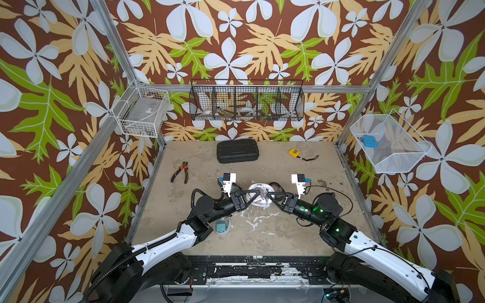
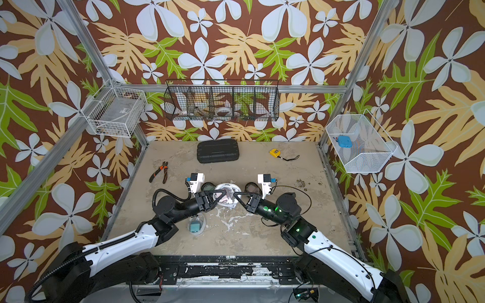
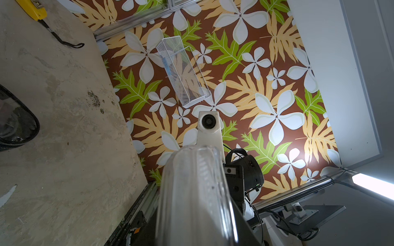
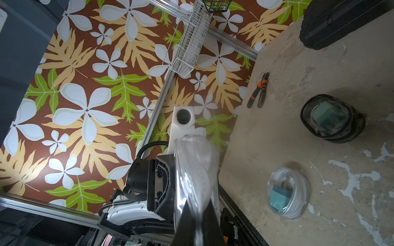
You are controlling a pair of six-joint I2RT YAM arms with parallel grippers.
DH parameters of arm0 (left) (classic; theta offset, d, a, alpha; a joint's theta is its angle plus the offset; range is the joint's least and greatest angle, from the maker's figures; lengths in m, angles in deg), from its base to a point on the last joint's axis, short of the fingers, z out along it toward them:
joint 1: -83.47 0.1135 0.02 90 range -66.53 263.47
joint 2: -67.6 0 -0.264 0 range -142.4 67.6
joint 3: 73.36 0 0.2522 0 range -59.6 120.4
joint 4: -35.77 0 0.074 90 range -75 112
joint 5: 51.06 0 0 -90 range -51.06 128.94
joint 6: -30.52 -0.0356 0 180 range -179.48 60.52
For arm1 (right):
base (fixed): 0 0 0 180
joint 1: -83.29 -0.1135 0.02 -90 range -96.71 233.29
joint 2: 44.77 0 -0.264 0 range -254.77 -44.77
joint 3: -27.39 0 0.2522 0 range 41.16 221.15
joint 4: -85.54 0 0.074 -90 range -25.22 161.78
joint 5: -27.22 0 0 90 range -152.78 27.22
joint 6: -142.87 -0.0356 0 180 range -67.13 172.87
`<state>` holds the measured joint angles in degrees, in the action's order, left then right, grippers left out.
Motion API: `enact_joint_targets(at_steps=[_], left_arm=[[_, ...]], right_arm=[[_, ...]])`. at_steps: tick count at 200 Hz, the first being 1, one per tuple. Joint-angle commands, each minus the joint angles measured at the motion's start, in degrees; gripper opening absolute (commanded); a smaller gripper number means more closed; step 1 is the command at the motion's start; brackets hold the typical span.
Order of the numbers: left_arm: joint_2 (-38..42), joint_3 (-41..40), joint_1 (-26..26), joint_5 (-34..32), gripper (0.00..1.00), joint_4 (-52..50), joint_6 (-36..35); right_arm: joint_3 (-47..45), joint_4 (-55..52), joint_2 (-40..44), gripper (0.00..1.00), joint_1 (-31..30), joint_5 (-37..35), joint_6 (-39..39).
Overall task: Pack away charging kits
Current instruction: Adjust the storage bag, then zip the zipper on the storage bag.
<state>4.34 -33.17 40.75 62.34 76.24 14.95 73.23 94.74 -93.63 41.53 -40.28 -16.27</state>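
Observation:
A clear oval case (image 1: 258, 195) hangs well above the table centre, between both grippers. In both top views my left gripper (image 1: 255, 194) is shut on its left side, and the case (image 3: 191, 191) fills the lower middle of the left wrist view. My right gripper (image 1: 268, 195) is shut, pinching the case's right edge (image 4: 196, 170). A second clear case (image 1: 221, 227) lies by the left arm with a teal plug and a white cable (image 4: 287, 193) inside. Two black-rimmed cases sit behind: one (image 2: 208, 186) holds a teal plug (image 4: 329, 118), the other (image 1: 275, 186) lies to the right.
Orange-handled pliers (image 1: 181, 171) lie at the left. A large black ribbed case (image 1: 238, 151) and a yellow tape measure (image 1: 294, 152) sit at the back. On the walls hang a black wire basket (image 1: 246, 101), a white basket (image 1: 141, 111), and a white mesh basket (image 1: 391, 157) holding a blue block (image 1: 368, 141).

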Motion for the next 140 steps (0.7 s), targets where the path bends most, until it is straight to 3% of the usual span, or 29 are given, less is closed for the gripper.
enact_joint_targets(at_steps=[1, 21, 36, 50, 72, 97, 140], left_arm=[[-0.39, -0.24, -0.13, 1.18, 0.15, 5.97, 4.34], [1.67, -0.01, -0.05, -1.68, 0.12, 0.22, 5.24], [3.57, 1.56, -0.03, -4.11, 0.11, -7.66, 4.23], [4.93, 3.68, -0.06, -6.81, 0.11, -15.6, 3.4], [6.4, 6.21, -0.11, -11.61, 0.11, -24.08, 3.37], [6.29, 8.31, -0.15, -14.25, 0.11, -25.67, 4.11], [5.29, 11.63, -0.17, -14.56, 0.11, -29.5, 3.5]], right_arm=[[4.97, -8.24, 0.21, 0.14, -0.46, 2.43, 7.42], [9.98, -20.17, 3.31, 0.41, -0.44, 0.19, 16.22], [12.64, -27.27, 4.95, 0.49, -0.52, -1.42, 22.18], [14.72, -32.83, 4.47, 0.49, -0.72, -2.28, 26.77], [17.02, -37.01, 2.87, 0.38, -5.0, -8.43, 31.64], [21.56, -41.04, -0.61, 0.35, -13.21, -20.55, 36.34], [25.55, -41.77, -6.55, 0.36, -18.5, -26.53, 38.8]])
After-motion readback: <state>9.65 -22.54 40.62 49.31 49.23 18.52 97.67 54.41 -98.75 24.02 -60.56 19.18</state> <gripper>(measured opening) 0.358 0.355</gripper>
